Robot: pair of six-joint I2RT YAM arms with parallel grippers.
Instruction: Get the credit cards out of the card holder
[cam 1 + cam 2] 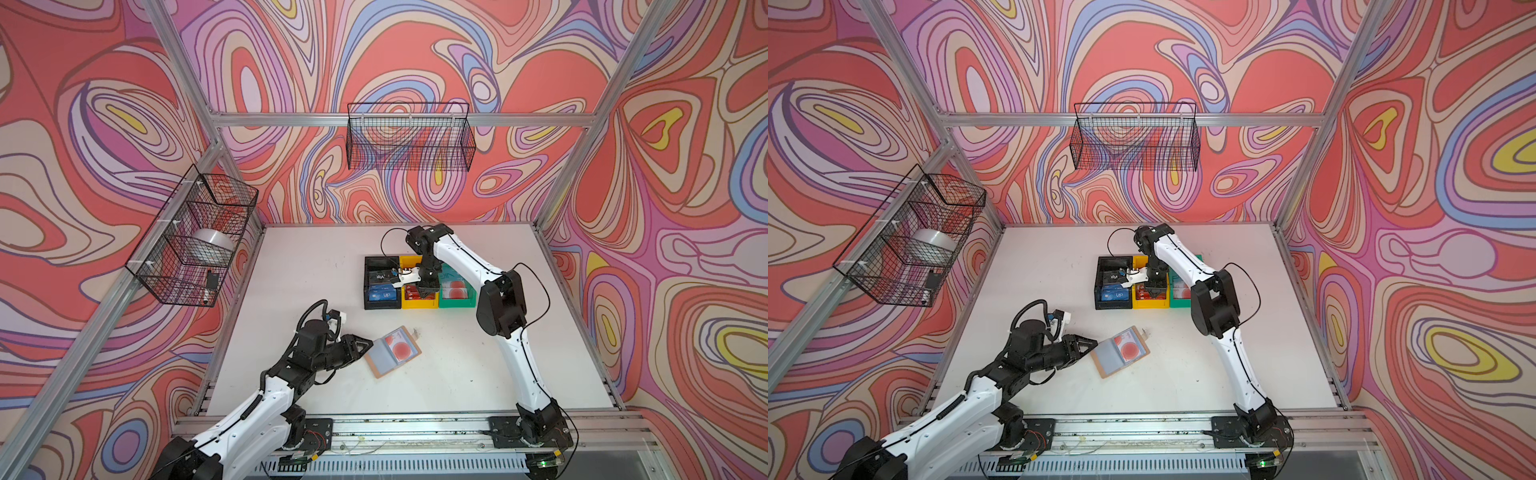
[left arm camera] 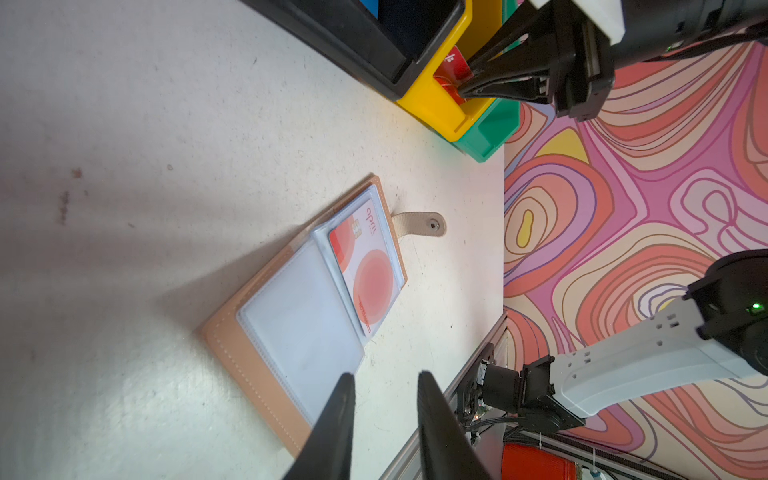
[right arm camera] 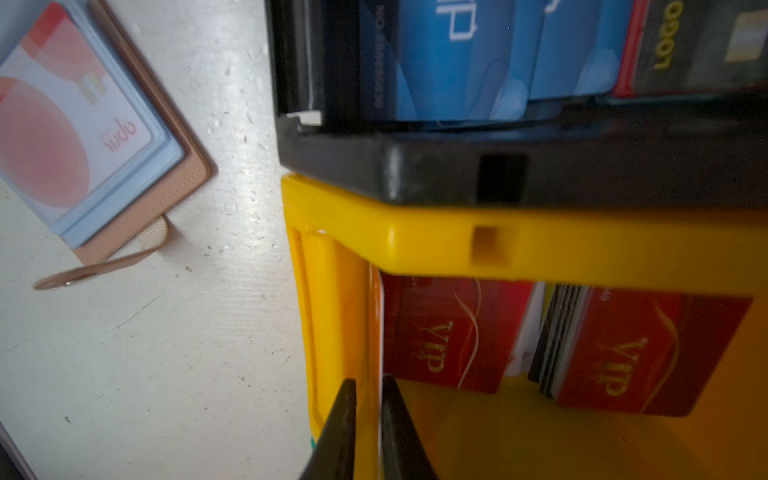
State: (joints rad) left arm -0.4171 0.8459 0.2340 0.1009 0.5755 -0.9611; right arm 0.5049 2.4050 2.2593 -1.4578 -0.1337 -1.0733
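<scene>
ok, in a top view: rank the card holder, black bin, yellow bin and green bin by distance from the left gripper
From the left gripper:
1. card holder, just ahead of its tips.
2. black bin, left end of the row behind.
3. yellow bin, middle.
4. green bin, right end.

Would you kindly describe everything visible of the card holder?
The card holder is a tan, leather-like booklet with stitched edges, lying open on the white table. Its clear sleeves show one pale card with a red circle; the facing sleeve looks empty. Its snap tab sticks out sideways. The left hand sits open at one corner.
</scene>
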